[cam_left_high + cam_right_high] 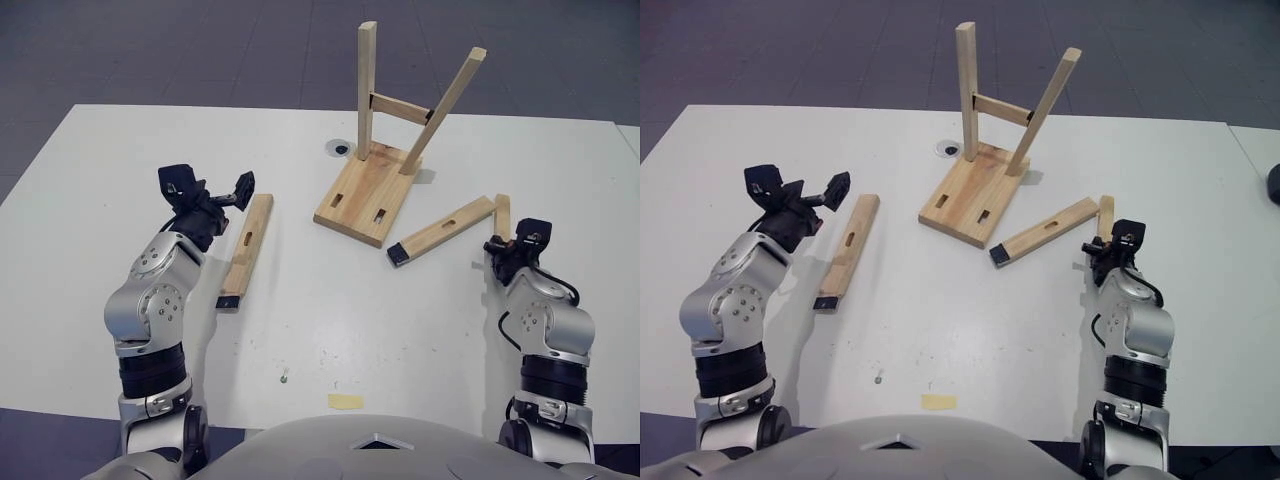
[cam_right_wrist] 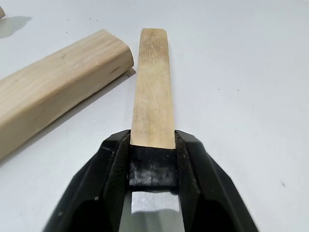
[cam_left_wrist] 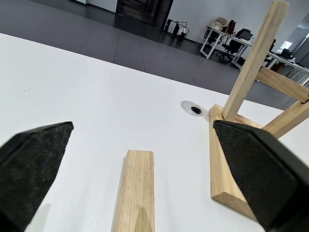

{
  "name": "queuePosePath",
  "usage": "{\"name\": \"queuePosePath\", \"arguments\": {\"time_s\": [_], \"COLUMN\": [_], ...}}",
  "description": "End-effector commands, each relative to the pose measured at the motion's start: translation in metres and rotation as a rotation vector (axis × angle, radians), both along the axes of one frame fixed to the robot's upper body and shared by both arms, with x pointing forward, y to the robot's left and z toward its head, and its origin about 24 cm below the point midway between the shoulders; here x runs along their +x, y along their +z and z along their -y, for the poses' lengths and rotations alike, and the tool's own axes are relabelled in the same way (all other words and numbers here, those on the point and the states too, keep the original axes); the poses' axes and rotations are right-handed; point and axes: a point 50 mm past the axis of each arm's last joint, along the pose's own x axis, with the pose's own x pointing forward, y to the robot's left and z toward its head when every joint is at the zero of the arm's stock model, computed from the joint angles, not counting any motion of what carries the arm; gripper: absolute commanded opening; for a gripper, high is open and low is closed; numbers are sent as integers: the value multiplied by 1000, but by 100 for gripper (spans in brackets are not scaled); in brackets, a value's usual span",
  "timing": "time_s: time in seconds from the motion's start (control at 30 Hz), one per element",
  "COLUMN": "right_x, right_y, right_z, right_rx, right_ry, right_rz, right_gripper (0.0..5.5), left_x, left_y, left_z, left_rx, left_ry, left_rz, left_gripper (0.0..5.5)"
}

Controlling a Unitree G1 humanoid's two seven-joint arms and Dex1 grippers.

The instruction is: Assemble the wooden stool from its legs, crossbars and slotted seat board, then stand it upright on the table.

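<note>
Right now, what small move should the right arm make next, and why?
Probably lift the crossbar slightly off the table. The right gripper is shut on its near end, it appears to lie flat, and its far end sits close beside a loose leg, so raising it first should avoid nudging that leg.

Table (image 1: pixel 300 330): plain white. Cable hole (image 1: pixel 342 148): grey ring, dark centre.
Seat board (image 1: pixel 360 195): pale honey wood, faint grain, dark slots.
Upright leg (image 1: pixel 366 90), slanted leg (image 1: pixel 445 110), fitted crossbar (image 1: pixel 402 108): same pale wood.
Left loose leg (image 1: pixel 247 248), right loose leg (image 1: pixel 445 229): pale wood, black cap on one end of each.
Loose crossbar (image 2: pixel 152 87): lighter, creamy wood.
Left gripper (image 1: pixel 210 183), right gripper (image 2: pixel 152 145): matt black.
Tape scrap (image 1: pixel 345 401): yellow. Speck (image 1: pixel 284 376): green.
Floor (image 1: pixel 200 50): dark grey, tile grid.
</note>
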Motion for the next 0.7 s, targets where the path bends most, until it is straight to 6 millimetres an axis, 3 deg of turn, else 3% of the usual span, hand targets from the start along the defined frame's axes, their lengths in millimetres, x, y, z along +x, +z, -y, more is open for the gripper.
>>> {"name": "queuePosePath", "arguments": {"time_s": [0.03,0.1,0.17,0.27,0.33,0.4,0.47,0.6,0.7], "right_x": [4,18,37,52,53,45,32,12,5], "right_y": [-7,13,55,127,152,153,145,130,125], "right_z": [9,13,11,-25,-60,-98,-124,-141,-150], "right_rx": [-62,-127,-236,-366,-391,-322,-262,-172,-126], "right_ry": [-57,-69,-43,161,377,656,881,1056,1154], "right_rz": [25,142,368,756,919,981,997,968,939], "right_gripper": [131,131,131,131,131,131,131,131,131], "left_x": [8,10,13,15,14,13,5,-9,-13], "left_y": [18,30,51,81,86,84,86,88,90], "left_z": [-10,-10,-7,0,5,14,29,50,57], "left_rx": [-18,-24,-47,-113,-170,-281,-409,-563,-581], "left_ry": [79,75,47,-34,-98,-187,-314,-507,-547], "left_rz": [66,100,165,256,259,244,254,267,263], "left_gripper": [540,540,540,540,540,540,540,540,540]}}
